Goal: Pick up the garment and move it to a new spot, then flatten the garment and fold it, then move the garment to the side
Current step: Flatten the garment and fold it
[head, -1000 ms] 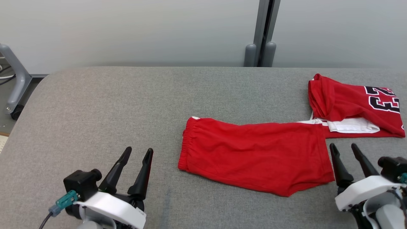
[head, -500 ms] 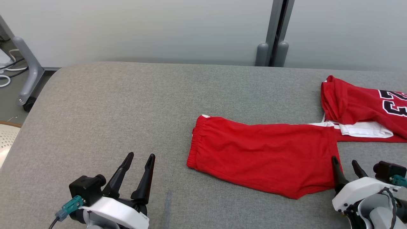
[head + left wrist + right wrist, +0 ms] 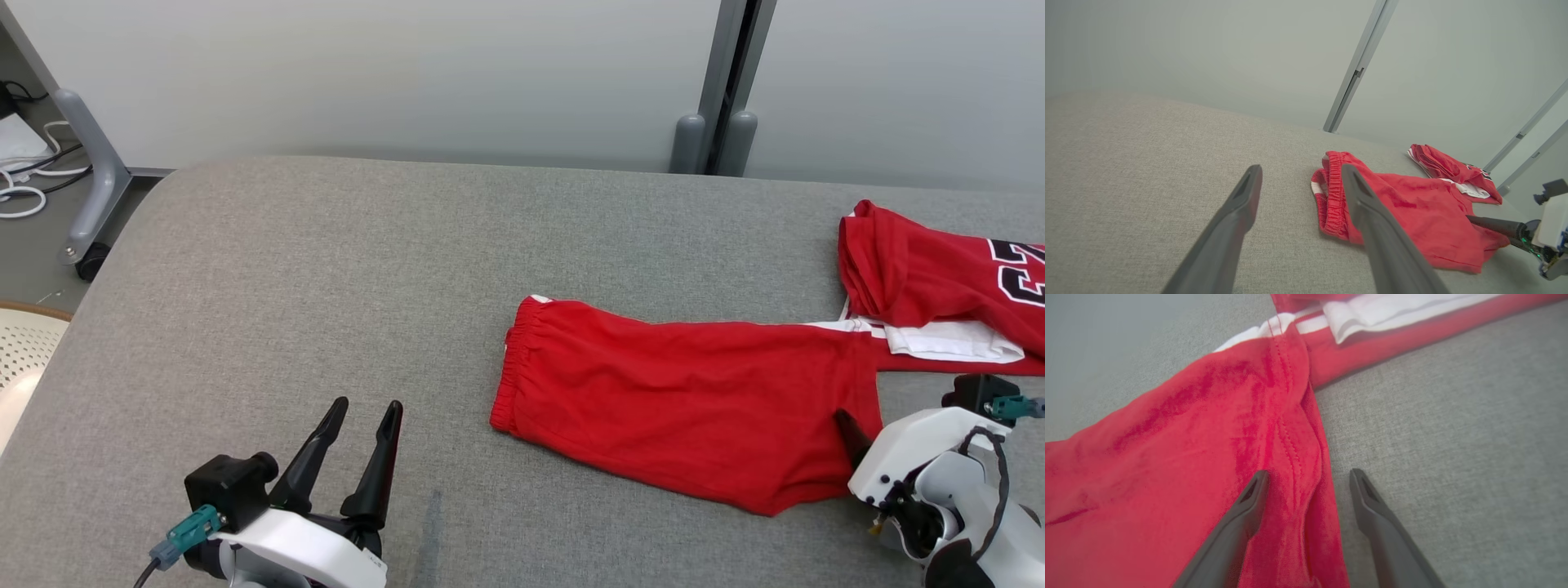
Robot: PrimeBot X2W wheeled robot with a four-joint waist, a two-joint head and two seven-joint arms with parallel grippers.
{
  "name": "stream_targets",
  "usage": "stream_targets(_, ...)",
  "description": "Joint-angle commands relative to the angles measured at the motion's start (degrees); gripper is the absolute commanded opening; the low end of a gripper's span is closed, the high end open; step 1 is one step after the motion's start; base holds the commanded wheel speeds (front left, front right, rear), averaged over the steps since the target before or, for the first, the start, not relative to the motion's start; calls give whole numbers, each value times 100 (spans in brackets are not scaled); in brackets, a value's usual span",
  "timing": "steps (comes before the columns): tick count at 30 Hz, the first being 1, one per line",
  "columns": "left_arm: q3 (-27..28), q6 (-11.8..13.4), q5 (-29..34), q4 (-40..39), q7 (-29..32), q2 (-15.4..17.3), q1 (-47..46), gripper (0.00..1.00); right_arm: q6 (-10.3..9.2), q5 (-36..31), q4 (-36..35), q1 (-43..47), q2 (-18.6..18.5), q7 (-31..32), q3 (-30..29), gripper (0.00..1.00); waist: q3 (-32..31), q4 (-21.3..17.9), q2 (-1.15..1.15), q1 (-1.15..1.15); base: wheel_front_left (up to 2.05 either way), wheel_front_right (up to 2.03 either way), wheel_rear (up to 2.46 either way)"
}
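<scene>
The garment is a pair of red shorts lying flat on the grey table, elastic waistband to the left. My right gripper is open at the garment's right hem. In the right wrist view the right gripper straddles that stitched hem of the garment, one finger over red cloth and the other over bare table. My left gripper stands open near the front edge, well left of the waistband. The left wrist view shows the left gripper holding nothing, with the garment ahead to the right.
A second red piece, a jersey with black numbers and a white band, lies at the far right, touching the shorts' upper right corner. The table's rounded left edge drops to the floor, where a grey wheeled stand and cables sit. A grey post stands behind the table.
The head camera has turned left, shifting the whole picture right. My right gripper has dipped and moved in over the garment's right hem. The left gripper has kept its place.
</scene>
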Motion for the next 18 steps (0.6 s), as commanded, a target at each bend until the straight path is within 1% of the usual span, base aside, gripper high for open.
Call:
stream_targets(1, 14, -27, 36, 19, -7, 21, 72, 100, 3, 24, 83, 5, 29, 75, 24, 100, -10, 2, 0, 0, 0, 0, 0)
stream_targets(4, -9, -33, 26, 54, -7, 10, 66, 100, 3, 101, 209, -105, 98, 195, 1, 100, -42, 14, 0, 0, 0, 0, 0)
stream_targets(5, -19, -39, 26, 64, -4, 7, 55, 100, 3, 156, 206, -107, 121, 212, 13, 90, -50, 23, 0, 0, 0, 0, 0)
stream_targets(6, -26, -45, 26, 75, 1, 8, 45, 100, 3, 209, 200, -96, 145, 251, 23, 47, -61, 34, 0, 0, 0, 0, 0)
stream_targets(8, -34, -43, 20, 87, 9, 17, 41, 100, 3, 286, 112, -63, 158, 257, 85, 0, -72, 48, 0, 0, 0, 0, 0)
stream_targets(18, -53, -18, -13, 94, 29, 53, 30, 100, 3, 509, -129, -74, -14, 76, 380, 0, -64, 40, 0, 0, 0, 0, 0)
